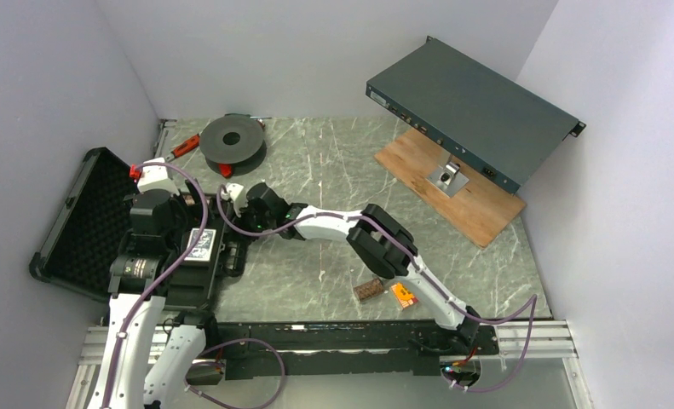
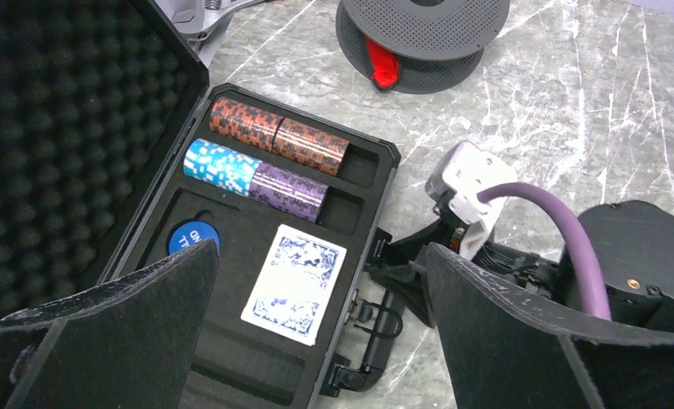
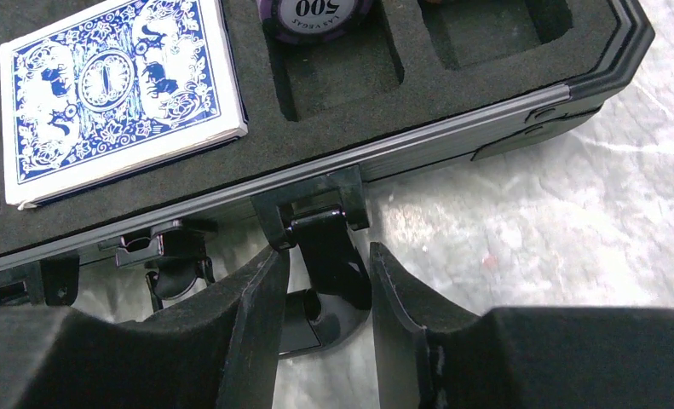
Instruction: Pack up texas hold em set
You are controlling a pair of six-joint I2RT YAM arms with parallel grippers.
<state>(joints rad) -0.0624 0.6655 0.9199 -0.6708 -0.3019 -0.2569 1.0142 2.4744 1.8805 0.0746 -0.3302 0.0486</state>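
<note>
The black briefcase lies open at the left, its foam-lined lid (image 1: 86, 213) tilted up. Its tray (image 2: 231, 341) holds brown chip stacks (image 2: 278, 136), a blue stack (image 2: 222, 166), a purple stack (image 2: 288, 192), a blue-backed card deck (image 2: 295, 283) and a blue round button (image 2: 192, 239). My left gripper (image 2: 316, 256) hangs open and empty above the tray. My right gripper (image 3: 326, 256) is at the case's front edge, closed on the black handle (image 3: 333, 281). A brown chip stack (image 1: 368, 290) and a small orange pack (image 1: 404, 295) lie loose on the table.
A black spool (image 1: 233, 139) with red tools beside it stands at the back left. A large dark-grey metal box (image 1: 469, 111) is propped on a wooden board (image 1: 469, 196) at the back right. White walls close in on three sides.
</note>
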